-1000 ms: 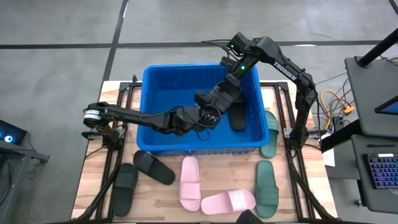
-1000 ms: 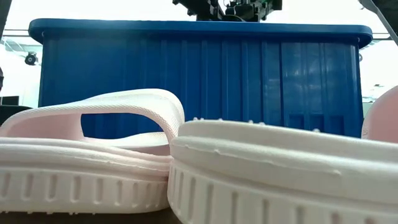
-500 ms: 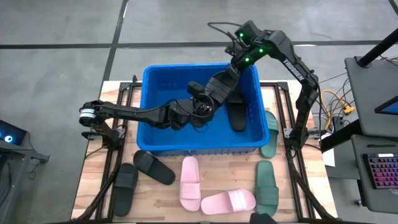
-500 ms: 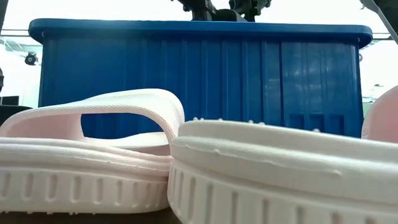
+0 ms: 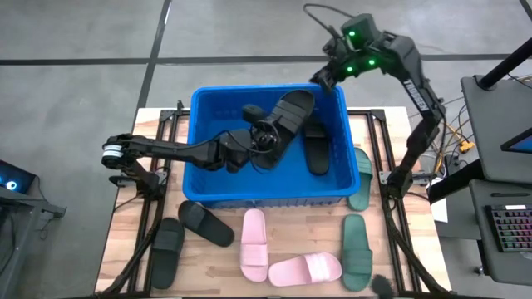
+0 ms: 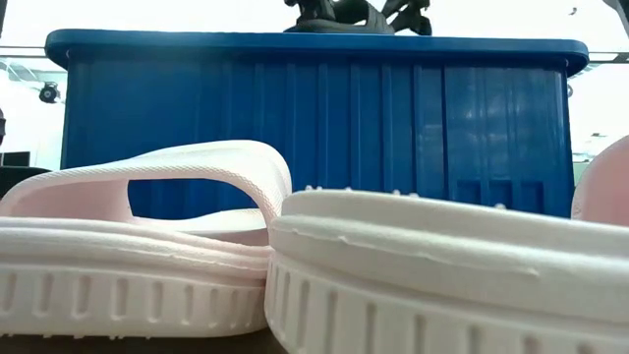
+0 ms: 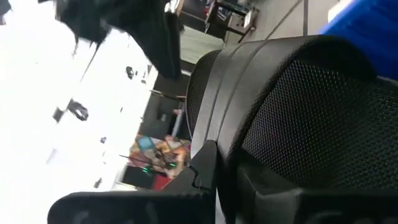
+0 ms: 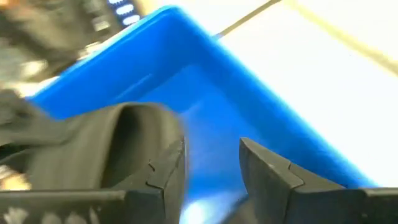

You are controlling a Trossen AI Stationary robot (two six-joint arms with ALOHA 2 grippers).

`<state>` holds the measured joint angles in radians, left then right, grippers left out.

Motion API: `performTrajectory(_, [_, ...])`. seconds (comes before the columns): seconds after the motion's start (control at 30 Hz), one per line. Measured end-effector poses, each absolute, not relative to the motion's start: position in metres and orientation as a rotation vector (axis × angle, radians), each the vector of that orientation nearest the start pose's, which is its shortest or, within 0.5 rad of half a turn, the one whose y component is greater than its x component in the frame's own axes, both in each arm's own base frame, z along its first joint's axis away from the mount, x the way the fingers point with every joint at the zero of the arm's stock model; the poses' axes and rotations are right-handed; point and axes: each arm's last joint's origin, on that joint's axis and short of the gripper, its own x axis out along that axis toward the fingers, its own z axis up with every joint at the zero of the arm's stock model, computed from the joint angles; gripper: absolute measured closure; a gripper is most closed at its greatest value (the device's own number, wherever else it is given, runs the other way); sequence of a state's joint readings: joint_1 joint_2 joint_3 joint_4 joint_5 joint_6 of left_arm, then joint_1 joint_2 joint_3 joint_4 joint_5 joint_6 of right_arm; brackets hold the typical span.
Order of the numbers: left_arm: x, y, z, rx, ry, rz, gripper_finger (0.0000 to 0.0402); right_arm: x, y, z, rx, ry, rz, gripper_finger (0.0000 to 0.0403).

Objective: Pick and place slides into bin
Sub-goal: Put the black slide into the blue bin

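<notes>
Left tool (image 5: 264, 137) clenched on black slide (image 5: 287, 116), holding it tilted above blue bin (image 5: 198, 112) interior. Right tool (image 5: 322, 79) released, fingers apart, over bin's far right corner, just beside slide's end. Second black slide (image 5: 316, 149) lies inside bin. Outside, on wooden surface (image 5: 125, 249): two black, two pink, two green slides.

Probably a robotics lab (concrete floor (image 5: 75, 33)): cables (image 5: 453, 133), keyboard (image 5: 509, 228) beside the rig.
</notes>
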<state>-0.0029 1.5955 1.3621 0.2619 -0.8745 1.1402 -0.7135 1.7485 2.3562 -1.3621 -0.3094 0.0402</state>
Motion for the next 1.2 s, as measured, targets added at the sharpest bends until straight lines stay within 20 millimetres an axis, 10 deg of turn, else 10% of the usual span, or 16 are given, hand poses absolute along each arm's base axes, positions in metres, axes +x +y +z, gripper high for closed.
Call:
performTrajectory(0.5, [0.361, 0.029, 0.373, 0.743, 0.377, 0.915, 0.0401, 0.175, -0.144, 0.553, 0.156, 0.326, -0.611, 0.028])
performTrajectory(0.8, [0.36, 0.039, 0.362, 0.518, 0.346, 0.936, 0.0401, 0.167, -0.126, 0.561, 0.111, 0.303, -0.565, 0.0283])
performTrajectory(1.2, [0.397, 0.051, 0.316, 0.659, 0.559, 1.033, 0.0402, 0.175, -0.127, 0.55, 0.168, 0.374, -0.445, 0.0294])
